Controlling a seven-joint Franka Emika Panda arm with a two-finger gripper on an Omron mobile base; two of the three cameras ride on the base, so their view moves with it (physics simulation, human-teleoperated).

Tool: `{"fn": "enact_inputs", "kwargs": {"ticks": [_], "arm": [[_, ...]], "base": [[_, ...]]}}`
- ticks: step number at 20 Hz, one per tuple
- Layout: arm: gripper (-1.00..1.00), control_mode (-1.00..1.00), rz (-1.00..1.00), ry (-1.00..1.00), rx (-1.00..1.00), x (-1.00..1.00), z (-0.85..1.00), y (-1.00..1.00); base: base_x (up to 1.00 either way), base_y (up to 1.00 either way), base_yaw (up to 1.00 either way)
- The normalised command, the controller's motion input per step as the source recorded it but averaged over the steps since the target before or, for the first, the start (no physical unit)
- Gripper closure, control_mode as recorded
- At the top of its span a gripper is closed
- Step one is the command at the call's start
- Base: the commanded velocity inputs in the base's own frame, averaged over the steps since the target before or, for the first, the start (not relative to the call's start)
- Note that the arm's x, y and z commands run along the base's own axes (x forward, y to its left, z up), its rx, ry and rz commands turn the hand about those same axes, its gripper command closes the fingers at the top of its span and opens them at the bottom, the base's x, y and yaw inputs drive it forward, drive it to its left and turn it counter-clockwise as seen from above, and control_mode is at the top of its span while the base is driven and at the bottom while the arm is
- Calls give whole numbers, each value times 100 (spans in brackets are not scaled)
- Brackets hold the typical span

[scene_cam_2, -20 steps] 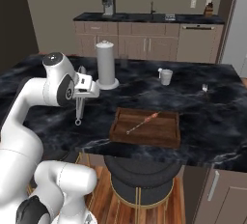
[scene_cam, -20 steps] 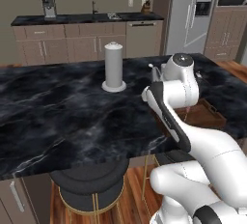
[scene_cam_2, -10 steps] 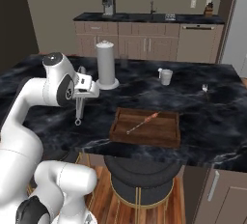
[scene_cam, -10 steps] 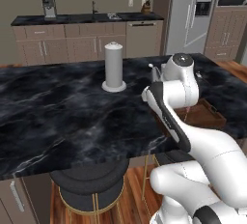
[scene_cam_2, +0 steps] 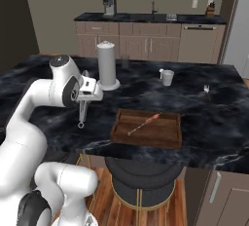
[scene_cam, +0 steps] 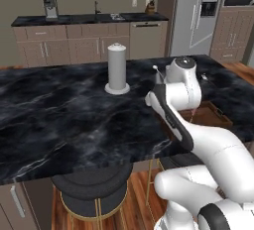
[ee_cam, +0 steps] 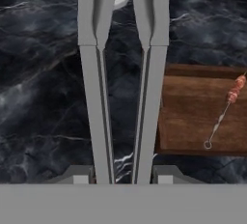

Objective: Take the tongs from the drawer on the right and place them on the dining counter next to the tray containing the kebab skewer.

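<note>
My gripper (scene_cam_2: 83, 102) is shut on the tongs (scene_cam_2: 81, 117), which hang down over the dining counter (scene_cam_2: 214, 122), just left of the tray (scene_cam_2: 145, 141). In the hand view the two long grey arms of the tongs (ee_cam: 96, 97) run up from my gripper (ee_cam: 123, 175) over the black marble. The dark-brown tray (ee_cam: 193, 117) lies to their right, with the kebab skewer (ee_cam: 224, 112) in it. The kebab skewer (scene_cam_2: 143, 122) lies slantwise in the tray. The drawer is out of view.
A tall white canister (scene_cam_2: 107, 65) stands behind the gripper, and a small cup (scene_cam_2: 167, 77) and a small silver utensil (scene_cam_2: 206, 89) sit farther right. Round black stools (scene_cam_2: 141, 171) stand under the counter's near edge. Open marble (scene_cam: 59, 120) stretches to the left.
</note>
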Motion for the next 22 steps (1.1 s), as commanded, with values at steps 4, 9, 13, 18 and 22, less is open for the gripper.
{"fn": "enact_inputs", "kwargs": {"ticks": [4, 9, 13, 18, 22], "arm": [[100, -100, 1, 16, 3, 42, -23, -20], [100, -100, 2, 19, 3, 49, -23, -21], [100, -100, 1, 25, 0, 52, -17, -4], [100, -100, 0, 21, 0, 56, -19, 0], [100, -100, 0, 15, 0, 47, -19, 0]], "base": [[0, 0, 0], [0, 0, 0], [0, 0, 0], [0, 0, 0], [0, 0, 0]]}}
